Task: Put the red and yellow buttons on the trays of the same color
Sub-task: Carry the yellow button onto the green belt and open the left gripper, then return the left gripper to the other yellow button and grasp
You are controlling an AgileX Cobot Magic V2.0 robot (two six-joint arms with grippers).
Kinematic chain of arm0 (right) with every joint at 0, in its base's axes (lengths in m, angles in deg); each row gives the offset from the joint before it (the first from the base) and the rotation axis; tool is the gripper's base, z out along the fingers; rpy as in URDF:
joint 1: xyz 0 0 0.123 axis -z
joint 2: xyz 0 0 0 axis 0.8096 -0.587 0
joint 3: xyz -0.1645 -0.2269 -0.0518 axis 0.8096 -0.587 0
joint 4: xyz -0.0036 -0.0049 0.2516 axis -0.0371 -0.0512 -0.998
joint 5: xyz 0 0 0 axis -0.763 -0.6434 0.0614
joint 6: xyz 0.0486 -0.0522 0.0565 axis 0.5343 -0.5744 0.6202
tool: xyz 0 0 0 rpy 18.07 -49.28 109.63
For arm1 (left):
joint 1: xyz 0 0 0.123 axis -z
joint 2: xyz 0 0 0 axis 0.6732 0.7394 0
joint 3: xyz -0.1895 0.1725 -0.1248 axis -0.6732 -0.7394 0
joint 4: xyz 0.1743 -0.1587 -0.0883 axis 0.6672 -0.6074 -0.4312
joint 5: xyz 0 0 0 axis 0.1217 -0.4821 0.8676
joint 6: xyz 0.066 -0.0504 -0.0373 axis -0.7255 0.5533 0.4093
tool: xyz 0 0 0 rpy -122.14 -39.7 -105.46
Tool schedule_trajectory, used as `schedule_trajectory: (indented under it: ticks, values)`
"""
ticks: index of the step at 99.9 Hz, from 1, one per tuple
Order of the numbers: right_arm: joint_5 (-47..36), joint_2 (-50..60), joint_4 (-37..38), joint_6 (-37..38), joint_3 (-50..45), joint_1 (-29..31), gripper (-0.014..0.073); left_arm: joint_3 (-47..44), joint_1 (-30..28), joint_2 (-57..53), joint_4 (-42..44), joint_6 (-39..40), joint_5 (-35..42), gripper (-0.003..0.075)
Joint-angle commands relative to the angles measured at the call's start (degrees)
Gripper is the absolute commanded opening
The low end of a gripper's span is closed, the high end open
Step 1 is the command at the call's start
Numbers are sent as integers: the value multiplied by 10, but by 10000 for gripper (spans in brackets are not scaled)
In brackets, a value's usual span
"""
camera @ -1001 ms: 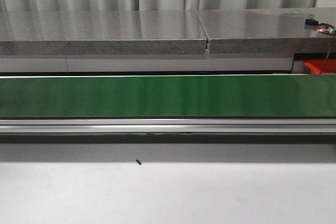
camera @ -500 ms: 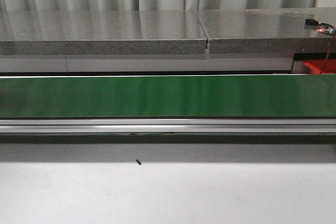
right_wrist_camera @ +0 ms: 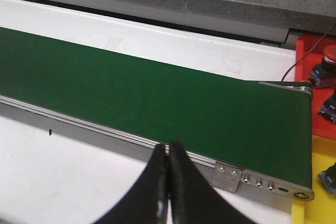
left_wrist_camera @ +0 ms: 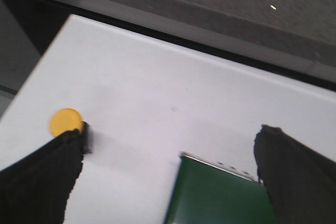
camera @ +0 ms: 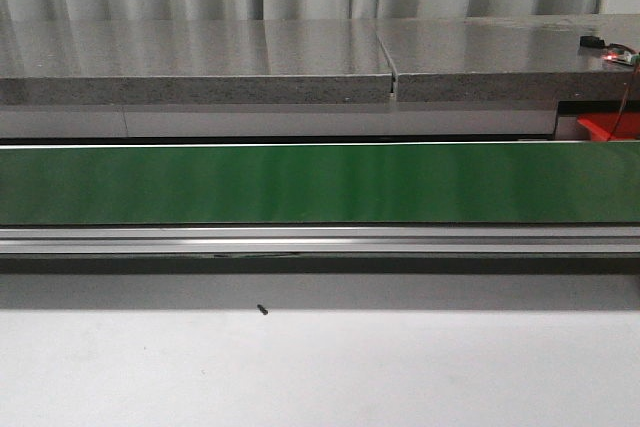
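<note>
Black fingers spread wide on the left gripper [left_wrist_camera: 168,182], a yellow button [left_wrist_camera: 66,121] lying just beside one finger [left_wrist_camera: 42,179].
Right gripper [right_wrist_camera: 169,182] is pinched shut and empty above the green belt [right_wrist_camera: 157,98], likely parked. Left jaws do not straddle the button on the white table [left_wrist_camera: 157,93]. The right wrist view shows the red tray [right_wrist_camera: 315,51] and a yellow tray [right_wrist_camera: 317,182]; the front view shows neither arm nor button.
</note>
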Motion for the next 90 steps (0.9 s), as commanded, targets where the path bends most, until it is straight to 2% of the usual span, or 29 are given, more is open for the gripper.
schedule_trajectory:
  ticks: [1,13,37,90]
  values:
    - [-37,-2,-9,-2,13,2,-68,32,-39,-18,0,0,42,640]
    - [-37,-2,-9,-2,13,2,-68,52,-79,11,4,0,43,640]
    - [-37,-2,-9,-2,13,2,-68,115,-111,116,7,0,41,640]
    - [-37,-2,-9,-2,13,2,-68,196,-116,285,7,0,43,640]
